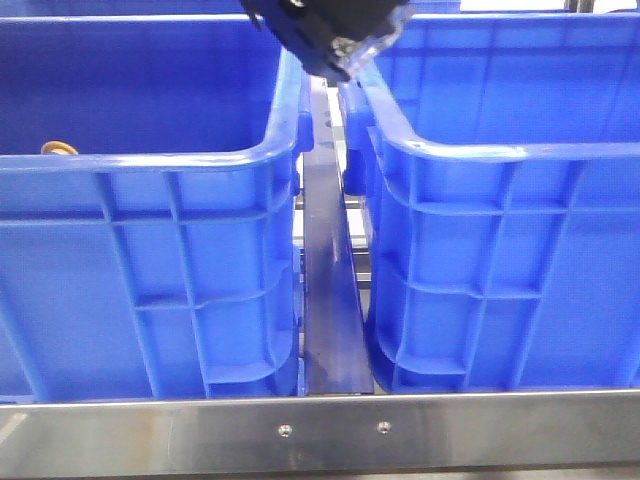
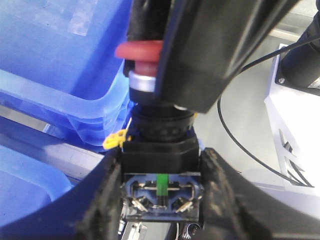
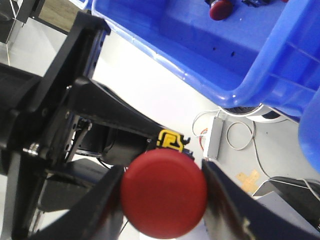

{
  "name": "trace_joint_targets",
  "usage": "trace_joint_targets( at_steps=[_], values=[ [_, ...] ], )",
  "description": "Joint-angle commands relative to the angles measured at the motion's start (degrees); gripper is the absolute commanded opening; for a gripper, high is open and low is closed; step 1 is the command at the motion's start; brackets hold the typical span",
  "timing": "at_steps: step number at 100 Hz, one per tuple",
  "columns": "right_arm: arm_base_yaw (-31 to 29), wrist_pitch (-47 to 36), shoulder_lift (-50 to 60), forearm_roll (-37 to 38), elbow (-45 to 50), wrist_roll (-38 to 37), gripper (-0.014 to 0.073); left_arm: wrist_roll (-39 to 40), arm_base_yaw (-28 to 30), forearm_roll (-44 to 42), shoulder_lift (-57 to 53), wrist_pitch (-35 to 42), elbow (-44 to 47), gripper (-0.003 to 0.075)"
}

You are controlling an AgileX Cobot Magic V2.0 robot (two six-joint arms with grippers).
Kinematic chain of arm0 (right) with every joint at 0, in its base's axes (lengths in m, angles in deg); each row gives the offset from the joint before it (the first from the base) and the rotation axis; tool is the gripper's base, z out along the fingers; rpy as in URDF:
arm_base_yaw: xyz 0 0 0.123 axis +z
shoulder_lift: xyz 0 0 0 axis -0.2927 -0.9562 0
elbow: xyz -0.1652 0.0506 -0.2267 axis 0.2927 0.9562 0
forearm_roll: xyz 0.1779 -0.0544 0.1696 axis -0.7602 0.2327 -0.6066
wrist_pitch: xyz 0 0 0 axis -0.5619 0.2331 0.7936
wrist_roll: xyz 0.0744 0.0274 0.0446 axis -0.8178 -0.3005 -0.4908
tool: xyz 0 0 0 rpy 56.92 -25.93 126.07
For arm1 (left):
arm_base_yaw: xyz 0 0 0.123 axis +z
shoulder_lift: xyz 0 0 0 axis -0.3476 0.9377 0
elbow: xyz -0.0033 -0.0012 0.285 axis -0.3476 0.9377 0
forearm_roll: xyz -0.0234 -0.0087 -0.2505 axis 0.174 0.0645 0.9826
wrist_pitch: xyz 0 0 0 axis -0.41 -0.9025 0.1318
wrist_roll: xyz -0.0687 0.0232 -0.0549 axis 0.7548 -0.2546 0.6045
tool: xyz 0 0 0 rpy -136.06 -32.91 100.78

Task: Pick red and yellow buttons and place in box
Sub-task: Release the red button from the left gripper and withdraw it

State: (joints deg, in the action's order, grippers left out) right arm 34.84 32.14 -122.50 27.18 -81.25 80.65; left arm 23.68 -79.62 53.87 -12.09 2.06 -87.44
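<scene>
Two tall blue crates fill the table: the left crate (image 1: pixel 150 250) and the right crate (image 1: pixel 500 260) stand side by side, their rims nearly meeting. Between them runs only a narrow slot, taken up by a dark metal rail (image 1: pixel 330 300), too tight for a gripper. Both crates are open from above, and a steel bar (image 1: pixel 320 432) closes off the front edge

Box (image 1: pixel 150 250): bright blue plastic, moulded with ribs, a smooth, slightly glossy sheen is shown.
Second crate (image 1: pixel 510 260): the same glossy blue plastic is seen.
Front rail (image 1: pixel 320 432): brushed silver metal, fastened with small screws.
Red button (image 3: pixel 164 193): smooth, satin red plastic cap; a polished metal collar is seen in the left wrist view.
Left gripper (image 2: pixel 162 200): fingers are faced with rough, matt black material.
</scene>
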Motion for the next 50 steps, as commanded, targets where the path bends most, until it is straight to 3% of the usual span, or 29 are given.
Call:
trace_joint_targets(
  at_steps=[1, 15, 24, 31, 50],
  values=[
    [0.2, -1.1, 0.9, -4.8, -1.6, 0.9, 0.0180, 0.2, -0.4, 1.1, -1.2, 3.3, -1.7, 0.0134],
    [0.2, -1.7, 1.1, -4.7, -2.4, 1.4, 0.0180, 0.2, -0.4, 0.7, -1.4, 3.5, -1.7, 0.0465],
    [0.2, -2.0, 1.1, -4.0, -3.3, 1.5, 0.0180, 0.2, -0.4, 0.4, -1.4, 3.8, -1.7, 0.0620],
    [0.2, -2.9, 1.1, -2.8, -4.2, 1.5, 0.0180, 0.2, -0.4, 0.0, -1.4, 3.8, -1.7, 0.0666],
    [-1.8, -6.5, 1.1, -0.1, -6.0, 1.5, 0.0180, 2.0, 2.3, -0.2, -2.3, 4.0, -1.9, 0.0663]
  ],
)
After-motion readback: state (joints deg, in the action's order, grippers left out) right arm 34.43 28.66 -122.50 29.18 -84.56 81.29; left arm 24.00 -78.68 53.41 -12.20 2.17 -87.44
